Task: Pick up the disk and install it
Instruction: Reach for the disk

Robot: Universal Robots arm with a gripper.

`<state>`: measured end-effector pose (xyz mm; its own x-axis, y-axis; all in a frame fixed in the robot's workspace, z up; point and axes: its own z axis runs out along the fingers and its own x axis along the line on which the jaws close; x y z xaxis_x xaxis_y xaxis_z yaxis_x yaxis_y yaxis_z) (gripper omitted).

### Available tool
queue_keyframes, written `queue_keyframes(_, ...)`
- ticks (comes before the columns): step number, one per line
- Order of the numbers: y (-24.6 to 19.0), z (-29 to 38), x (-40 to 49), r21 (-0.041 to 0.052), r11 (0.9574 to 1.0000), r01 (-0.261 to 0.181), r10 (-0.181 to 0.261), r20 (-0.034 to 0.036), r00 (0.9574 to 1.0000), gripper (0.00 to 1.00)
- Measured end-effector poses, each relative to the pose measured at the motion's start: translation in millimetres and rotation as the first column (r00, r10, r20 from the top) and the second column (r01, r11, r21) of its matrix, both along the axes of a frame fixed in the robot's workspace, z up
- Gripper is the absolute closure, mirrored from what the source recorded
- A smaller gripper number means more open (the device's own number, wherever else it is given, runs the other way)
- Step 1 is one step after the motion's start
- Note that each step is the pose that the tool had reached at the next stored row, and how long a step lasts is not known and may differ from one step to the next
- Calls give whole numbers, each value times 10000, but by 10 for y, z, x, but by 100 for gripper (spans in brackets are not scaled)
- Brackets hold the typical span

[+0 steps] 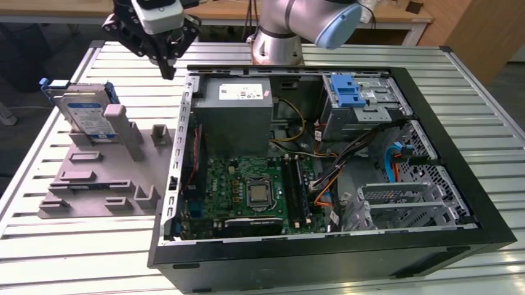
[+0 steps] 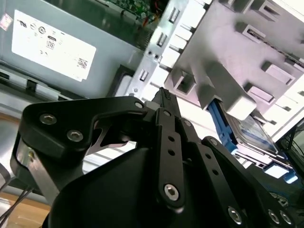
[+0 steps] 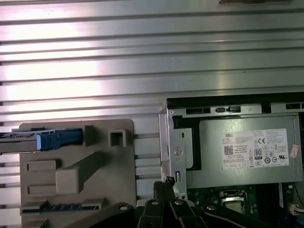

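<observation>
Gripper [image 1: 168, 72] hangs pointing down, black jaws pressed together on nothing, over the ribbed metal table [image 1: 74, 258] just off a corner of the open black case [image 1: 328, 249]. Disk [image 1: 86, 114], silver in a blue frame, stands on edge in the matte grey holder [image 1: 98, 184], apart from the gripper.

Black end effector [image 2: 164, 97], jaws closed, grey power-supply box [image 2: 52, 42] behind, disk [image 2: 251, 133] slotted in grey holder [image 2: 237, 42]

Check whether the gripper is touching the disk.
Apart. In the exterior view the gripper hangs by the computer case's corner, with open table between it and the disk standing in its grey holder.
</observation>
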<state>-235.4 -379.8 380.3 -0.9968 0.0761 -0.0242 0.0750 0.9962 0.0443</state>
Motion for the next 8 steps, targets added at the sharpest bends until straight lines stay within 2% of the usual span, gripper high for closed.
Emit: queue_keyframes(8, 81, -14, -304, 0, 10000, 1, -1, -2, 10000, 89)
